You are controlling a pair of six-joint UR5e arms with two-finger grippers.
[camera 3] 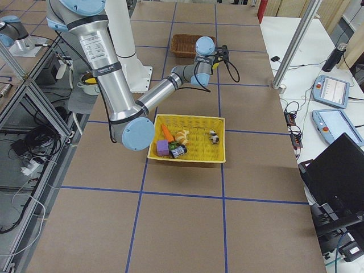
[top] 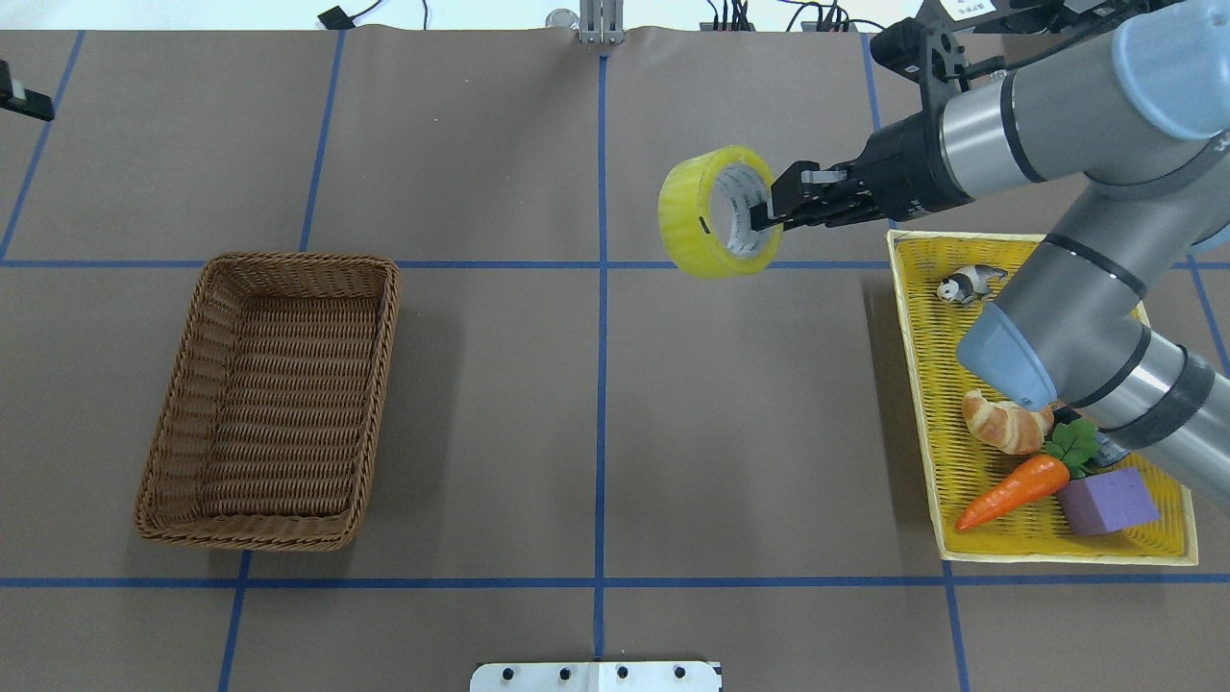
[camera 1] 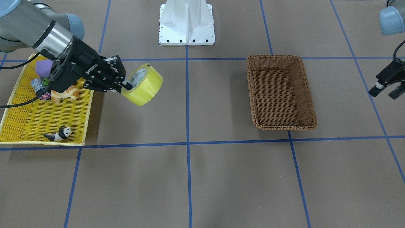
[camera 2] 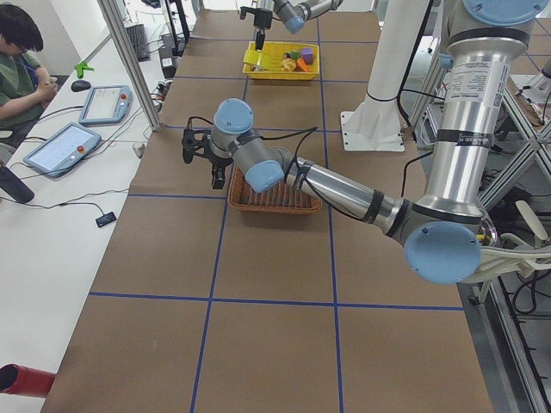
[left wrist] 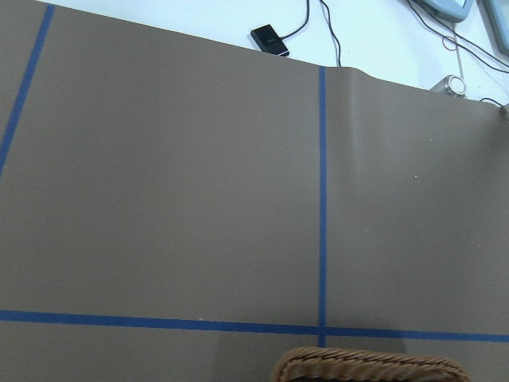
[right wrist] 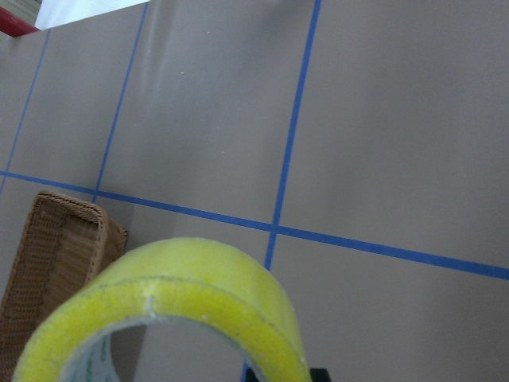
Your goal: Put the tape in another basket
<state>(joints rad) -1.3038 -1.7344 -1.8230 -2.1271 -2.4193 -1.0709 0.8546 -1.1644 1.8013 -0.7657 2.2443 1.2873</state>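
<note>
The yellow tape roll (camera 1: 144,85) with a white core hangs in the air, gripped by its wall in my right gripper (camera 1: 125,85). It is just off the yellow tray's inner side, above bare table. It also shows in the overhead view (top: 697,226) with the right gripper (top: 769,211), and fills the bottom of the right wrist view (right wrist: 199,294). The brown wicker basket (camera 1: 280,91) stands empty across the centre line, also seen overhead (top: 274,399). My left gripper (camera 1: 384,93) is open and empty, beyond the basket's outer side.
A shallow yellow tray (top: 913,384) holds a panda figure (top: 971,284), a croissant (top: 1004,423), a carrot (top: 1019,485), a purple block (top: 1110,500) and a small can. The white robot base (camera 1: 186,22) stands at the table's robot-side edge.
</note>
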